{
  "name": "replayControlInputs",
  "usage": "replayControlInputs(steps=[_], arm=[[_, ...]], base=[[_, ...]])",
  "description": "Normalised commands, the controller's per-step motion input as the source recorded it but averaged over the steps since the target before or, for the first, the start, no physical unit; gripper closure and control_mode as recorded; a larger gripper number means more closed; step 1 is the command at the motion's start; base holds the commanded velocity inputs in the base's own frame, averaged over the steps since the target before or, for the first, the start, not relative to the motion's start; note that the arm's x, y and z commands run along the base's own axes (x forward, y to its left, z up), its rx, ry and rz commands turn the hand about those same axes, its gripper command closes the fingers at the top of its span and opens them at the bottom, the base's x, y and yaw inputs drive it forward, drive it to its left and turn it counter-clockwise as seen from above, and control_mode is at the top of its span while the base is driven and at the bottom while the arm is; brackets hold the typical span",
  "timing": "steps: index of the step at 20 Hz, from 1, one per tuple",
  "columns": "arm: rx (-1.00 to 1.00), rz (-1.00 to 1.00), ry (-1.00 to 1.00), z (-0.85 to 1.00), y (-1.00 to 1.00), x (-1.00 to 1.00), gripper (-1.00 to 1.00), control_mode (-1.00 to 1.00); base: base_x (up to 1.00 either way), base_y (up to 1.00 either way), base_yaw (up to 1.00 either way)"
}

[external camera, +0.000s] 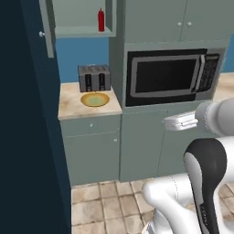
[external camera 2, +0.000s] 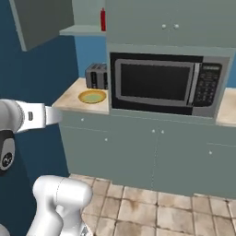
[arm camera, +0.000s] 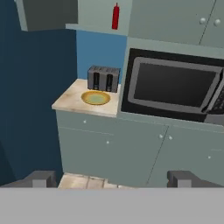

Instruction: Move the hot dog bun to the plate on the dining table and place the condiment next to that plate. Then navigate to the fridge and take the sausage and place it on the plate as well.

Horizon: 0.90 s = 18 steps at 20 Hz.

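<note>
The condiment [external camera: 101,20] [external camera 2: 103,19] [arm camera: 115,16] is a slim red squeeze bottle. It stands upright on the shelf of an open upper cabinet, above the toaster. My gripper [arm camera: 113,179] is open, with its two dark fingertips [arm camera: 41,178] wide apart and nothing between them. It is held out in the air well short of the counter and far below the bottle. The hot dog bun, the plate, the dining table, the fridge and the sausage are out of view.
A toaster [external camera: 94,77] and a golden-yellow dish [external camera: 95,99] sit on a short counter [external camera: 68,109]. A built-in microwave [external camera: 169,75] is to their right. The cabinet door [external camera: 45,27] hangs open at upper left, and a dark blue wall [external camera: 27,137] stands on the left.
</note>
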Motion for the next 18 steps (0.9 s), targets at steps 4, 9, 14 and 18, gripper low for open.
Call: replayControlInputs(steps=[4,9,14,18], arm=[[0.0,0.0,0.0,0.0,0.0,0.0,-1.0,1.0],[0.0,0.0,0.0,0.0,0.0,0.0,-1.0,1.0],[0.0,0.0,0.0,0.0,0.0,0.0,-1.0,1.0],[0.0,0.0,0.0,0.0,0.0,0.0,-1.0,1.0]], base=[[0.73,0.0,0.24],[0.56,0.01,0.2],[0.57,0.0,0.23],[0.52,0.0,0.18]])
